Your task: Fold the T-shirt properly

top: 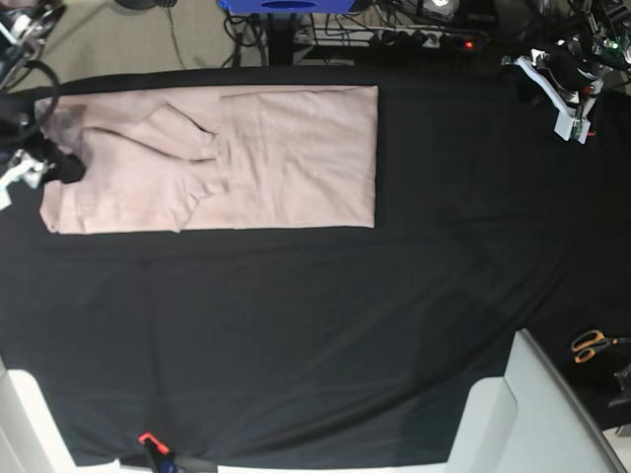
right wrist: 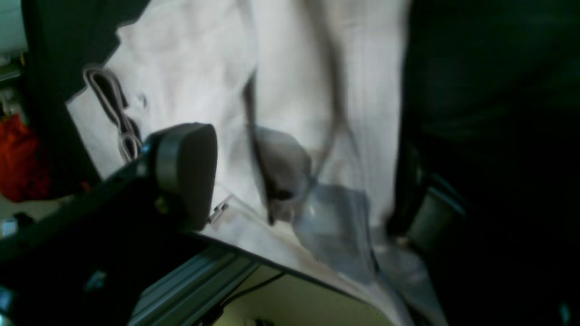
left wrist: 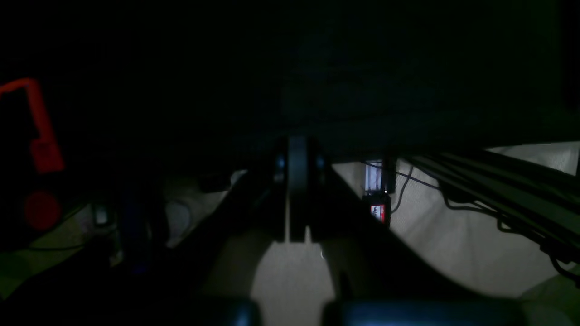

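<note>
T-shirt (top: 276, 158) half-folded on black table cover (top: 315, 325).
Right gripper (top: 39, 148) wide open at its collar end (holding nothing); left gripper (left wrist: 297, 190) closed, empty.

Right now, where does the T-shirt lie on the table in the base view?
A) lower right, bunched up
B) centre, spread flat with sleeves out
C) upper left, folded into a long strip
C: the T-shirt lies as a long folded strip along the black table covering's upper-left part.

The T-shirt (top: 276, 158) is plain pale pink with no print and lies flat at the far left of the black surface. It forms a long horizontal rectangle; both sleeves are folded inward over the body, leaving diagonal creases near the left end.
</note>
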Available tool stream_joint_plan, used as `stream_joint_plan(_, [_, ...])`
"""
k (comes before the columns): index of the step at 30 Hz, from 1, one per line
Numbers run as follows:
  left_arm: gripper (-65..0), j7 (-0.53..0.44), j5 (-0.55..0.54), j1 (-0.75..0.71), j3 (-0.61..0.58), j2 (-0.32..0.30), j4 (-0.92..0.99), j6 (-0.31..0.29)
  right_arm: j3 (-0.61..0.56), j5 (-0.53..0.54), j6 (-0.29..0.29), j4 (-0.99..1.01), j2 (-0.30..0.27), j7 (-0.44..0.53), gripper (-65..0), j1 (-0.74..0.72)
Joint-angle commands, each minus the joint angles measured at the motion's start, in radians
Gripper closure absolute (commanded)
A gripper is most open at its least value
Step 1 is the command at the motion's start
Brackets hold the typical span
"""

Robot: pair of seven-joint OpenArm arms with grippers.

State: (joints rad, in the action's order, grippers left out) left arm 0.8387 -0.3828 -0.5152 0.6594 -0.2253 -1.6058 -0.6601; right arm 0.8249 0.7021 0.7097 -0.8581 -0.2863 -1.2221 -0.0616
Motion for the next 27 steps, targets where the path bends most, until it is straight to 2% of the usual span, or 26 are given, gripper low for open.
stream_joint_plan(1, [0.0, -0.011, -0.008, -0.001, 0.009, -0.016, -0.014, -0.005, -0.016, -0.051, -0.012, -0.003, 0.037, -0.075, -47.9, 0.013])
stream_joint_plan(6, [0.0, -0.011, -0.008, 0.020, 0.013, -0.018, 0.002, -0.005, -0.016, -0.051, -0.012, -0.031, 0.058, -0.078, -47.1, 0.016])
stream_joint_plan(11, [0.0, -0.011, -0.008, 0.023, 0.012, -0.018, 0.026, -0.005, -0.092, -0.051, -0.012, -0.033, 0.063, -0.049, -41.3, 0.013])
stream_joint_plan(16, [0.0, -0.011, -0.008, 0.023, 0.013, -0.018, 0.031, -0.005, -0.115, -0.051, -0.012, -0.026, 0.063, 0.037, -30.9, 0.016])
stream_joint_plan(21, [0.0, -0.011, -0.008, 0.020, 0.015, -0.019, 0.031, -0.005, -0.121, -0.054, -0.012, -0.025, 0.062, 0.052, -18.8, 0.013])
stream_joint_plan(23, [0.0, -0.011, -0.008, 0.020, 0.015, -0.019, 0.031, -0.005, -0.121, -0.054, -0.012, -0.025, 0.062, 0.052, -11.0, 0.010])
stream_joint_plan(25, [0.0, -0.011, -0.008, 0.020, 0.013, -0.018, 0.031, -0.005, -0.121, -0.055, -0.012, -0.026, 0.062, 0.052, 0.0, 0.009])
stream_joint_plan(27, [0.0, -0.011, -0.008, 0.020, 0.013, -0.018, 0.031, -0.005, -0.121, -0.055, -0.012, -0.031, 0.063, 0.048, -1.5, 0.001])
